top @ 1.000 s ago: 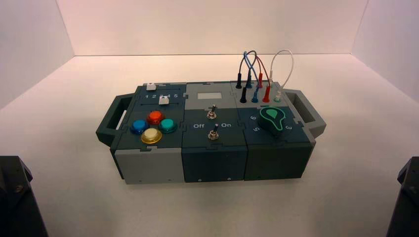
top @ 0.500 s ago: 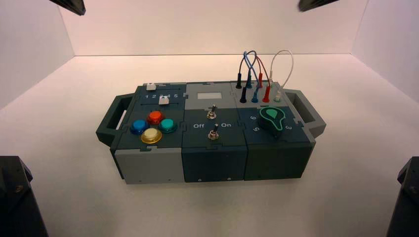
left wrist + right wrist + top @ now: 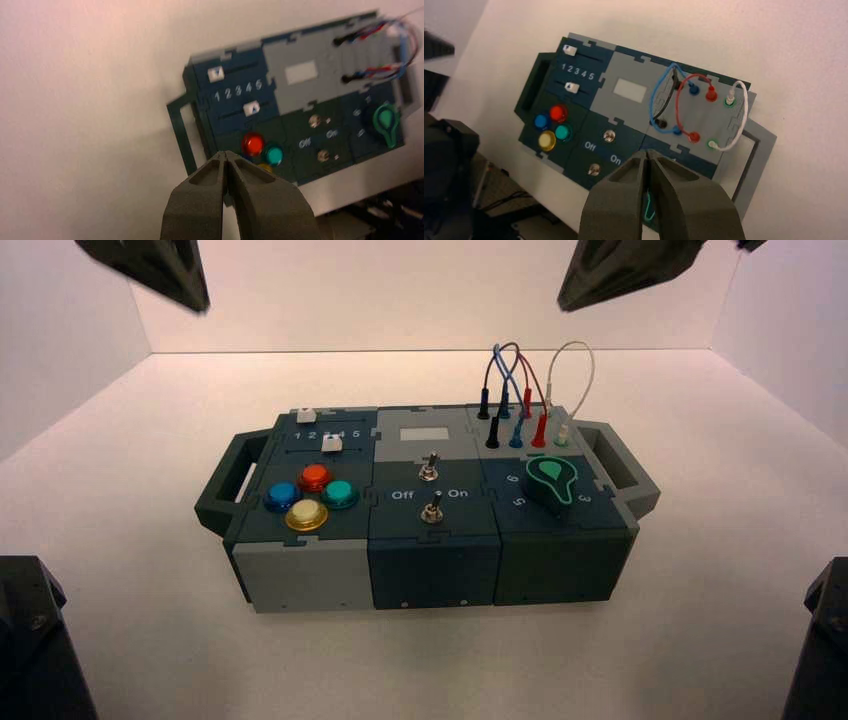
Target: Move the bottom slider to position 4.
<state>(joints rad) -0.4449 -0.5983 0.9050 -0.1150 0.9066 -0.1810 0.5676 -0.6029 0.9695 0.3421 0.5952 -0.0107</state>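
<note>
The bottom slider (image 3: 332, 444) is a small white square knob on the box's left rear panel; it also shows in the left wrist view (image 3: 252, 108) and the right wrist view (image 3: 570, 87). The digit 4 (image 3: 248, 87) is in the printed row just behind it. The top slider (image 3: 306, 415) sits at the row's left end. My left gripper (image 3: 226, 155) (image 3: 150, 265) is shut and empty, high above the table left of the box. My right gripper (image 3: 647, 152) is shut and empty, high over the box's right side (image 3: 625, 265).
The box (image 3: 300, 580) also bears four round coloured buttons (image 3: 312, 495), two silver toggles (image 3: 431, 508), a green-edged dial (image 3: 552, 480) and plugged wires (image 3: 520, 390). It has a handle (image 3: 225, 485) at each end. Dark arm bases (image 3: 30, 640) fill both near corners.
Both arms have come down into the high view from its top edge and now show larger. The box and its sliders have not moved.
</note>
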